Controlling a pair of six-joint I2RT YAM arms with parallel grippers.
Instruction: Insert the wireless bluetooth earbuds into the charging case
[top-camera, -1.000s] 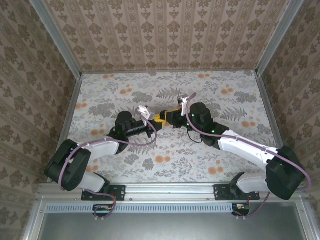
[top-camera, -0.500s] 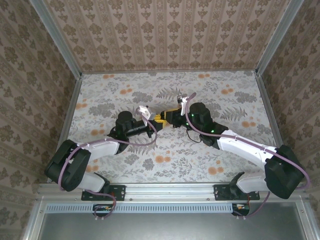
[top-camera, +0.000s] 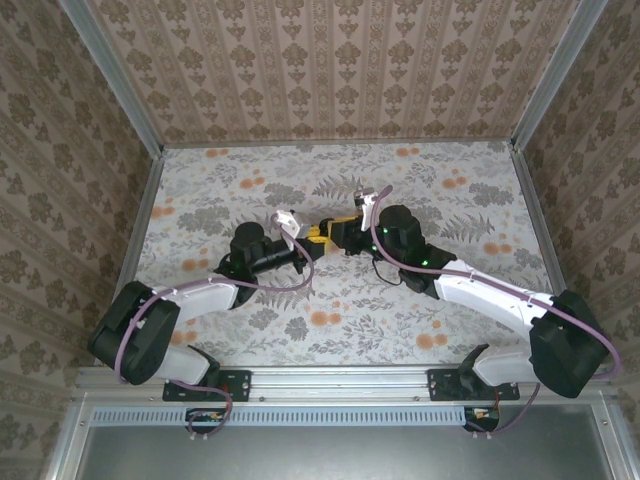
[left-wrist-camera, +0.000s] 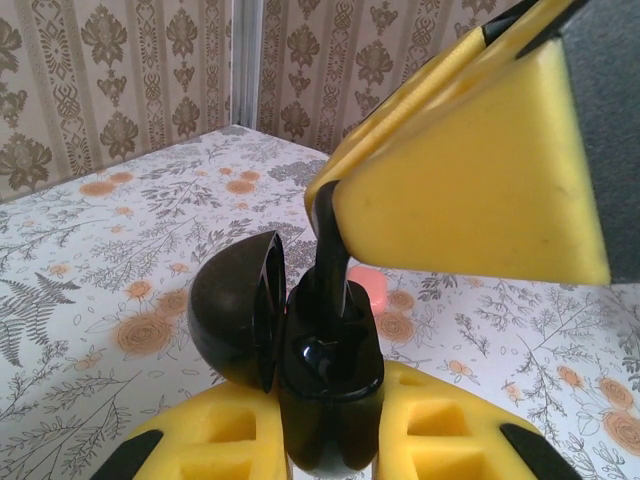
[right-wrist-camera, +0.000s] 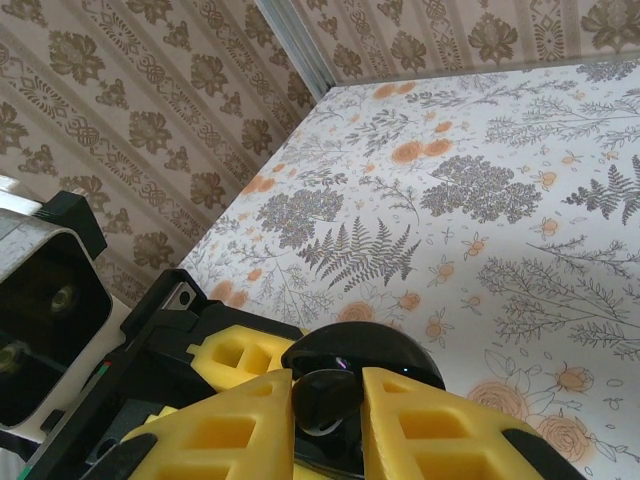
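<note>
One slow, straight push: press earbud, pinched in narrow right gripper, down into open black case clamped in left gripper; keep it upright, clear of lid; release once seated.

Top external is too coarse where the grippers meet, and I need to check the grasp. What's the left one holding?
Observer: In the left wrist view, the left gripper is shut on a black round container with its lid hinged open.
Operator: And the right?
Observer: The right gripper is shut on a black earbud, whose lower end is at the container's opening.
Operator: Pink case?
Observer: The pink case lies on the table beyond them, apart from both grippers.
</note>
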